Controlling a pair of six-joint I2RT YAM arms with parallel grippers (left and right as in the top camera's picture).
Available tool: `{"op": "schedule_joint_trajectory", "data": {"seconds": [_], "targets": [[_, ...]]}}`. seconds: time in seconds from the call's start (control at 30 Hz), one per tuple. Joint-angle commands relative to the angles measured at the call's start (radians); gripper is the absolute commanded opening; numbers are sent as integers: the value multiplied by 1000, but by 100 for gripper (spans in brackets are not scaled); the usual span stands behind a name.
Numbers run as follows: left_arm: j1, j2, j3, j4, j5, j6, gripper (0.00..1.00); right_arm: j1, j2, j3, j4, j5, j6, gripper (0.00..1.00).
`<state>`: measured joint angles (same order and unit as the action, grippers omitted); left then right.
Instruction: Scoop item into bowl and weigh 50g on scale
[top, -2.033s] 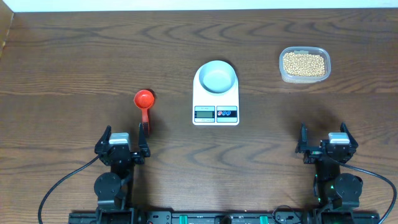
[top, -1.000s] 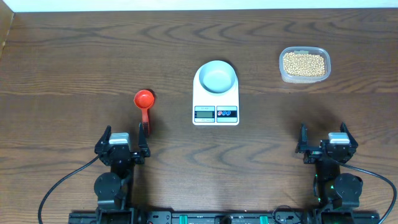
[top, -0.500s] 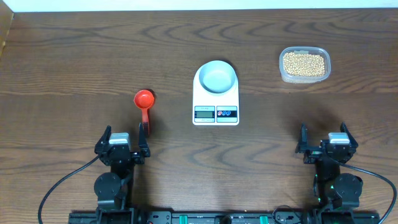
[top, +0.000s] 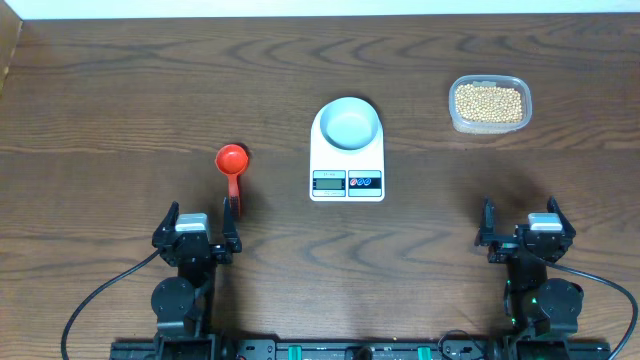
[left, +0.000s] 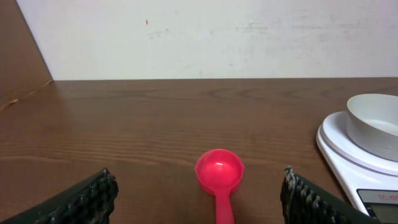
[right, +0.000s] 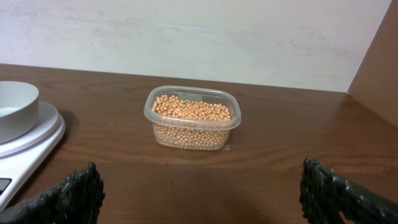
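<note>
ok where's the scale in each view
Overhead: scale at the centre, display toward the arms.
Left wrist: scale at the right edge, cut off by the frame, right of the red scoop.
Right wrist: scale at the left edge, cut off, left of the clear tub.
Shared landmark: the bowl sitting on it shows in all three views.

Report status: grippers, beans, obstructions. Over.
Open, empty: left gripper, right gripper. All beans in tub; bowl empty on scale. Red scoop untouched ahead of left gripper. Nothing in the way.
</note>
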<state>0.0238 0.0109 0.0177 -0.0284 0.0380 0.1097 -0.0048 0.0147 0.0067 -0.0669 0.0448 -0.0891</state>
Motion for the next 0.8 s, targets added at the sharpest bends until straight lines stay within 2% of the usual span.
{"op": "schedule_joint_trajectory", "data": {"seconds": [0.0,0.77], "targets": [[4,-4,-14,-43,-39,14,86,-10,-2,-1,-5,5,-13,99],[4,-4,-11,-37,-39,2,86,-10,-2,-1,-5,5,-13,99]]}}
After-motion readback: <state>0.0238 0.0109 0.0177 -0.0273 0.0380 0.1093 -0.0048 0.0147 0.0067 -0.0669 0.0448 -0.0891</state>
